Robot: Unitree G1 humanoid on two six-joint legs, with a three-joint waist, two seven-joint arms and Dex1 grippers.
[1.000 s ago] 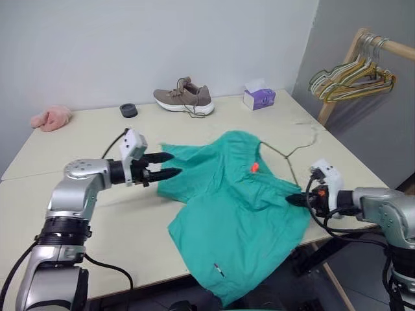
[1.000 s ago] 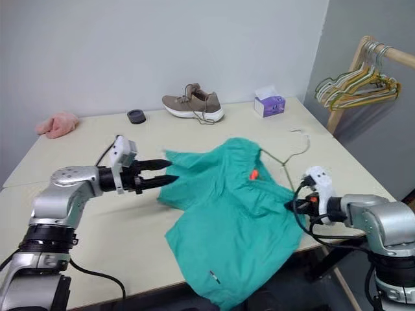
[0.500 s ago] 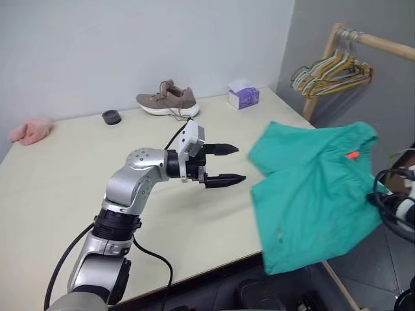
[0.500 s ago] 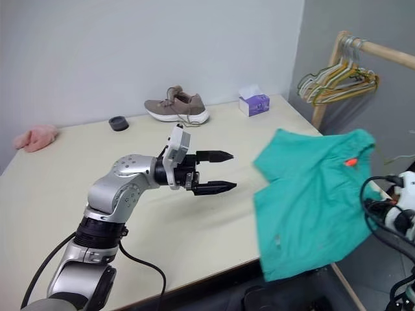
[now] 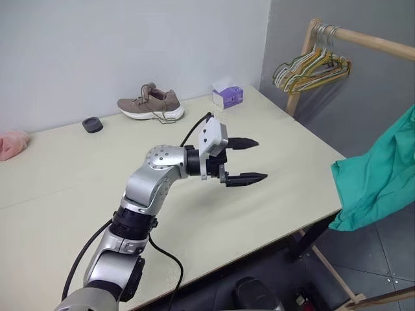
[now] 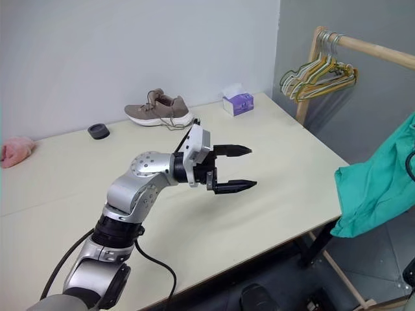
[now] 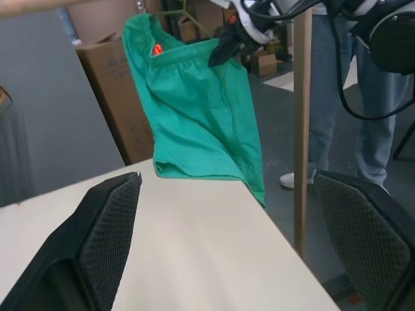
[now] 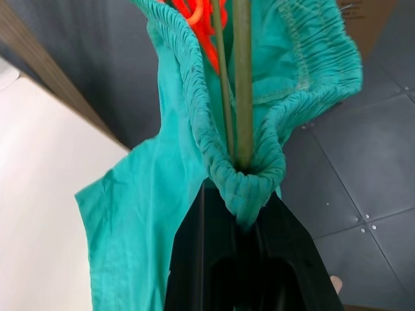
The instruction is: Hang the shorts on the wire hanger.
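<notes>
**Count of Things in View**

One pair of teal-green fabric shorts [image 5: 379, 178]. One thin olive-green wire hanger [image 8: 241, 78]. One brown lace-up shoe [image 5: 149, 104]. One purple tissue box [image 5: 227, 96]. One small black ring-shaped object [image 5: 93, 124]. One pink fluffy cloth [image 5: 10, 144]. One bunch of pale hangers [image 5: 311, 68], number unclear. One cream table [image 5: 65, 188].

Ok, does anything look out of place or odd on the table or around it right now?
Nothing spilled or damaged. The one oddity: a shoe sits on the table near the tissue box. The shorts hang off the table's right edge, bunched with the wire hanger in the right gripper.
</notes>
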